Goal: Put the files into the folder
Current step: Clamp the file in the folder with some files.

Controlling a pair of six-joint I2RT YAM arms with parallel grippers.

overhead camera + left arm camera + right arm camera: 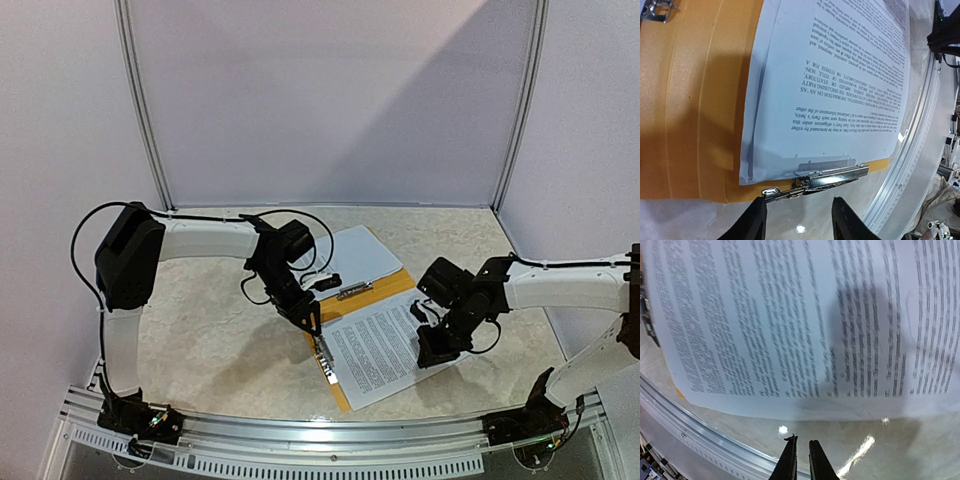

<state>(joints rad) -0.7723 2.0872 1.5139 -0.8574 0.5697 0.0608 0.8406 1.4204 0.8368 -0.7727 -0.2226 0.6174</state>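
Note:
The orange-yellow folder (385, 288) lies open in the middle of the table. The files (385, 345), white printed sheets, lie on its near half, overhanging its right edge. A long metal clip (325, 362) sits at the sheets' left edge. In the left wrist view the clip (825, 181) lies on the sheets' (840, 75) margin, over the folder (690, 100). My left gripper (313, 325) is open and empty, its fingers (752, 220) just short of the clip. My right gripper (432, 350) is shut and empty, low over the table just off the sheets' (790, 315) right edge.
A white sheet or cover (355, 255) lies on the folder's far half, with a second small metal clip (353, 290) at the fold. An aluminium rail (330, 435) runs along the near table edge. White walls close the back and sides.

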